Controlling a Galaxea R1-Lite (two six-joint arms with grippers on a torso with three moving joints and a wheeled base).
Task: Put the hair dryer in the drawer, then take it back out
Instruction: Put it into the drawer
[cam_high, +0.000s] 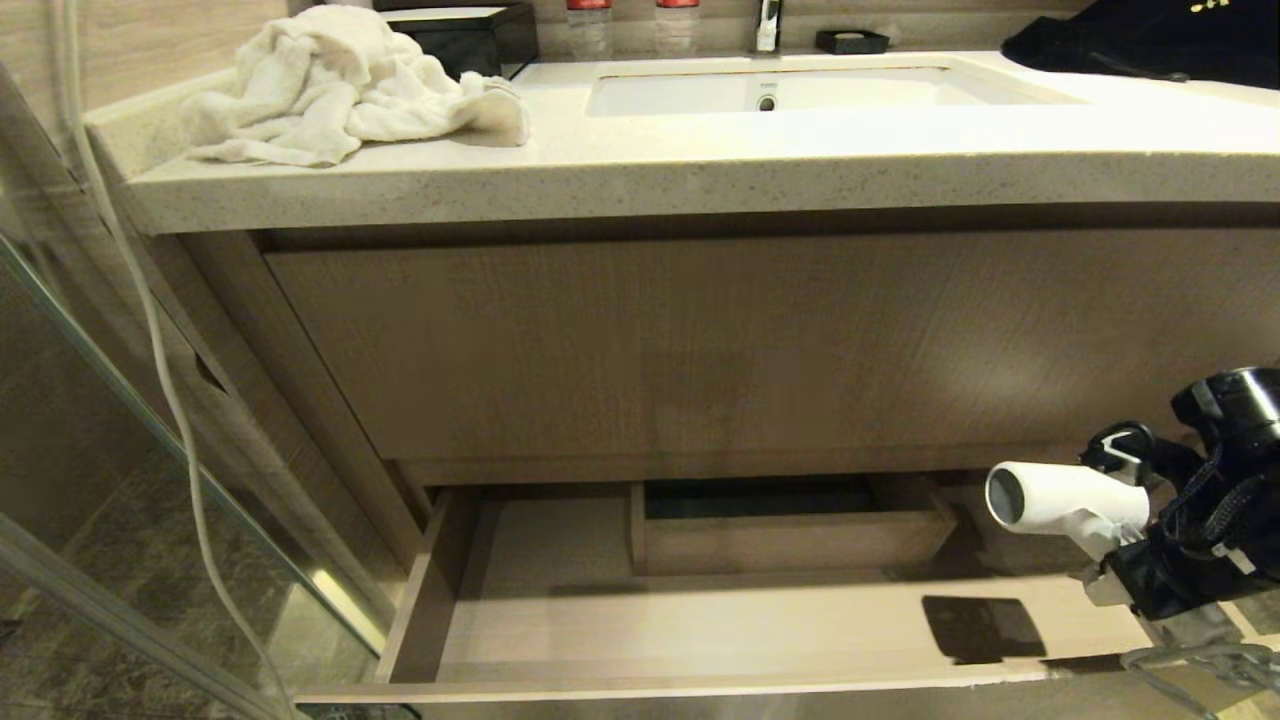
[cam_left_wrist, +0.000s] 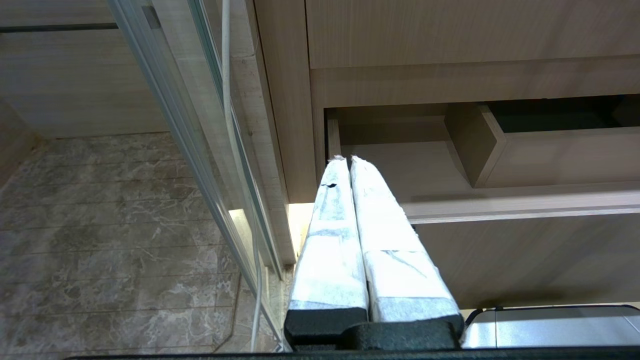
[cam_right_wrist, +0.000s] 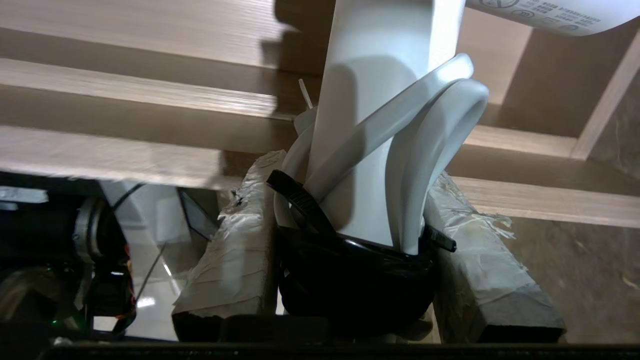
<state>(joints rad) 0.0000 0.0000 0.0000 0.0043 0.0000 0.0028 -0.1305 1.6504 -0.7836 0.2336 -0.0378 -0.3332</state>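
Gripping the hair dryer (cam_high: 1065, 502) by its straight handle, the right gripper (cam_high: 1125, 570) sits at the right end of the open drawer (cam_high: 700, 625), above its front right corner. The right wrist view shows both taped fingers (cam_right_wrist: 235, 240) pressed against the sides of the handle (cam_right_wrist: 380, 125), with the white cord (cam_right_wrist: 440, 130) looped up alongside it and a black strap (cam_right_wrist: 300, 200) wound round the bundle. The barrel lies roughly level, its round end turned toward the middle of the drawer. The dryer is held clear of the drawer floor; a dark shadow (cam_high: 985, 628) falls on the pale wood below it.

Printed marks and small text (cam_right_wrist: 550, 10) show on the underside of the barrel in the right wrist view; they are too small to read. Small lettering above the overflow opening of the sink (cam_high: 767, 88) is also illegible.

The drawer is pulled out beneath the taller wood-grain front (cam_high: 760, 340). An inner box compartment (cam_high: 790, 530) stands at its back centre.

The left gripper (cam_left_wrist: 345, 159) hangs low near the drawer's left front corner, its taped fingers (cam_left_wrist: 332, 240) closed together on nothing.

A crumpled white towel (cam_high: 340, 85) rests on the countertop (cam_high: 640, 175).
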